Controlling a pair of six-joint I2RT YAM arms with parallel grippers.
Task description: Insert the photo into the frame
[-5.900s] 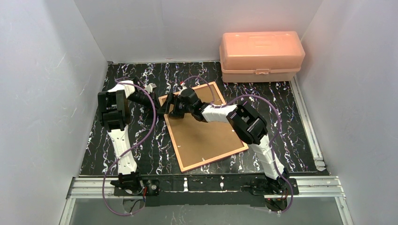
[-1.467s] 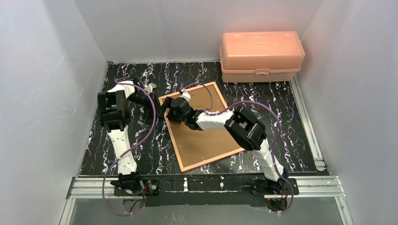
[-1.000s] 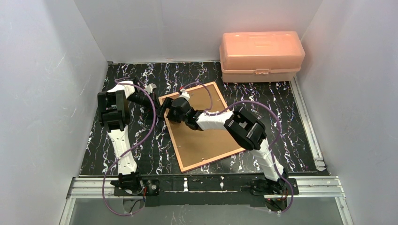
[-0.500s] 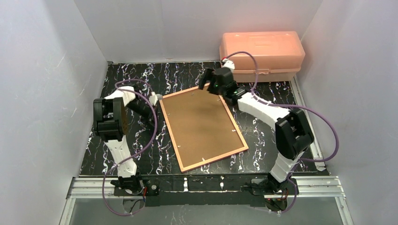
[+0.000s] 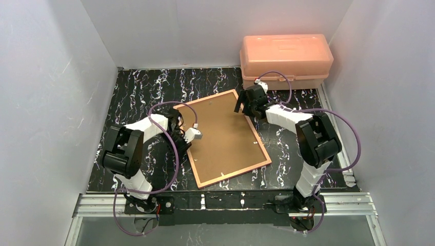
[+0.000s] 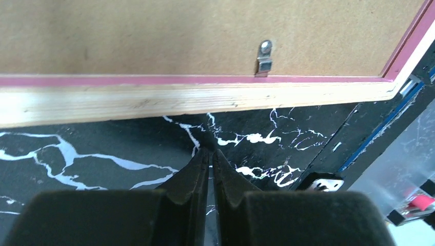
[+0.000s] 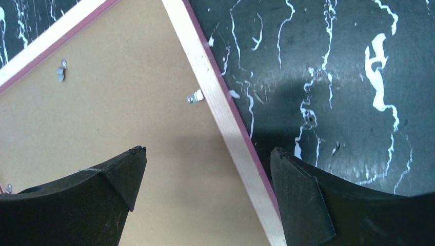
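Table (image 5: 143, 87): black marble; we see bare room on every side of the frame (image 5: 234, 174).
Box (image 5: 284, 56): peach, near the frame's far right corner.
Frame: lies skewed, tan back up.
Backing board (image 5: 225, 133): fills the frame.
Right gripper (image 7: 208, 154): spread wide, empty, straddling the frame's right edge.
Left gripper (image 6: 209, 154): pinched closed, empty, just outside the frame's left edge.
Clip (image 6: 264, 57): by that edge.

The frame (image 6: 154, 100) is pale bare wood around a matt brown backing board (image 6: 154, 31) with shiny metal clips (image 6: 264, 57).
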